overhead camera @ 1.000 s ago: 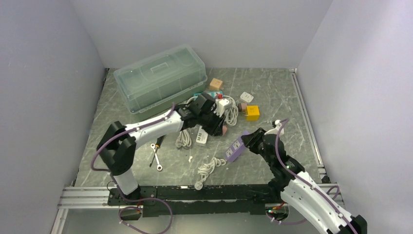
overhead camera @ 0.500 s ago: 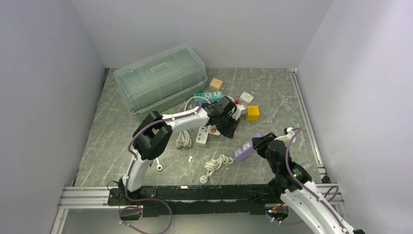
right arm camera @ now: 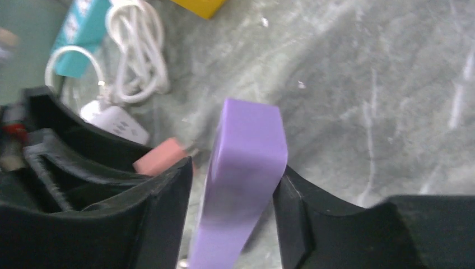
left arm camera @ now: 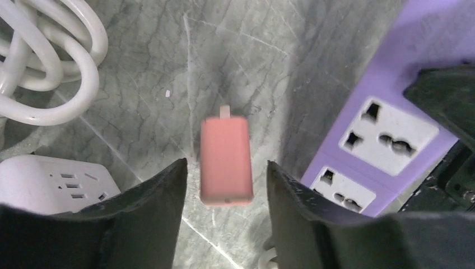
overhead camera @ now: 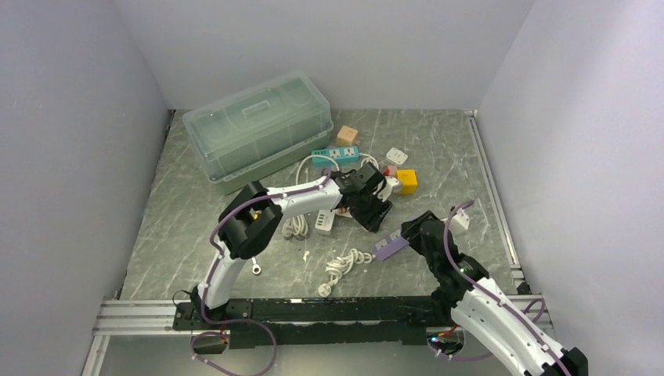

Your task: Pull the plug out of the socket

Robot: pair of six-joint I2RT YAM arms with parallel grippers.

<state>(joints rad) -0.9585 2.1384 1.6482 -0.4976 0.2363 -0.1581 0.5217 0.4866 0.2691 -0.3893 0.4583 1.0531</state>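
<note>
The pink plug [left arm camera: 225, 161] is flanked, gaps either side, by the spread left pincer [left arm camera: 225, 166], clear of the purple socket strip [left arm camera: 386, 140]. Whether the strip is pinched by the right pincer [right arm camera: 234, 169] cannot be told.

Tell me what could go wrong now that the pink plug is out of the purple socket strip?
The pink plug lies loose between the open fingers of the left pincer, so a careless pull-away might knock it. The purple strip sits in the right pincer with a gap on one side, so it may slip or tip. The white cord coiled nearby could snag.
</note>
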